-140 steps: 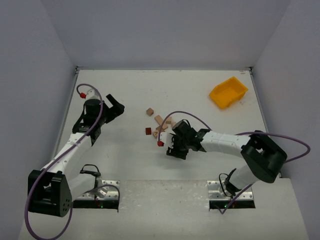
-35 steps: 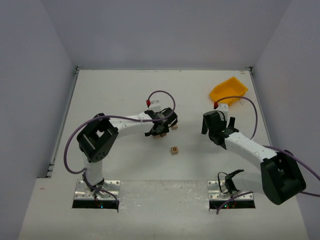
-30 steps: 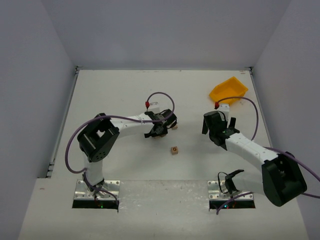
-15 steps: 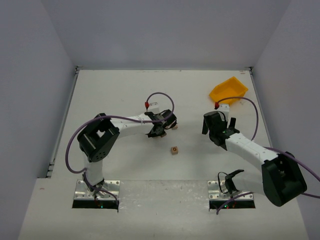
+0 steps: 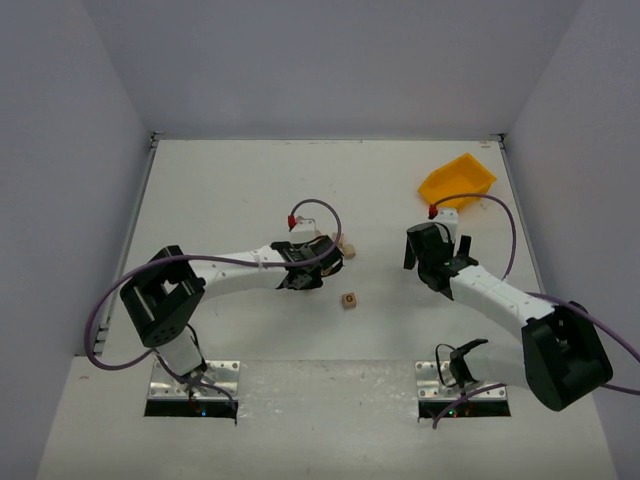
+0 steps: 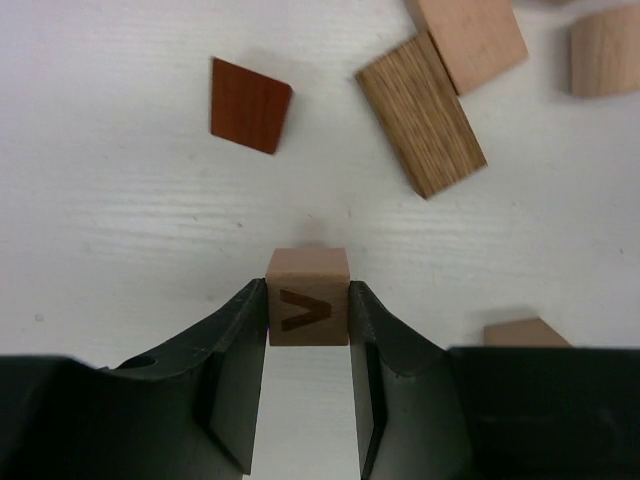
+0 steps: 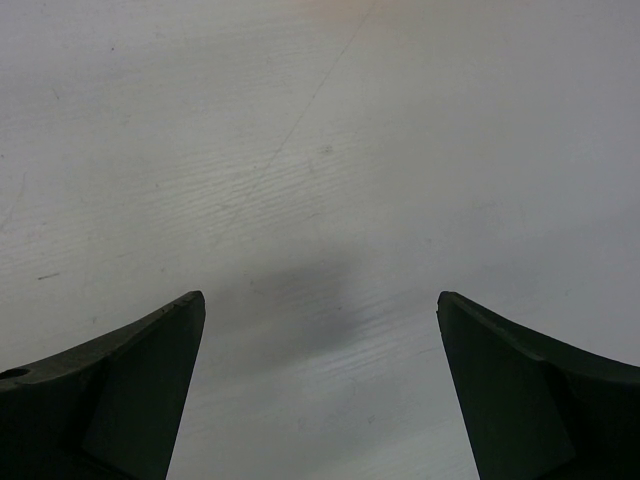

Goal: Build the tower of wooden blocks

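Observation:
A pale wooden cube with a dark V-like letter (image 6: 308, 310) sits between the fingers of my left gripper (image 6: 307, 290), which is shut on it. Beyond it on the table lie a reddish-brown block (image 6: 249, 105), a grained oblong block (image 6: 421, 116) and pale blocks (image 6: 470, 40). From above, my left gripper (image 5: 318, 268) hides most of that cluster; one pale block (image 5: 348, 250) shows beside it. A second lettered cube (image 5: 348, 299) stands alone nearer the bases. My right gripper (image 5: 432, 262) hangs open over bare table (image 7: 320, 150).
A yellow plastic bin (image 5: 457, 182) sits at the back right, beyond the right arm. Another pale block (image 6: 525, 332) lies close by my left gripper's right finger. White walls enclose the table on three sides.
My left gripper has come down toward the middle of the table and shut on the lettered cube. The right arm has moved off to the right and opened its gripper wider.

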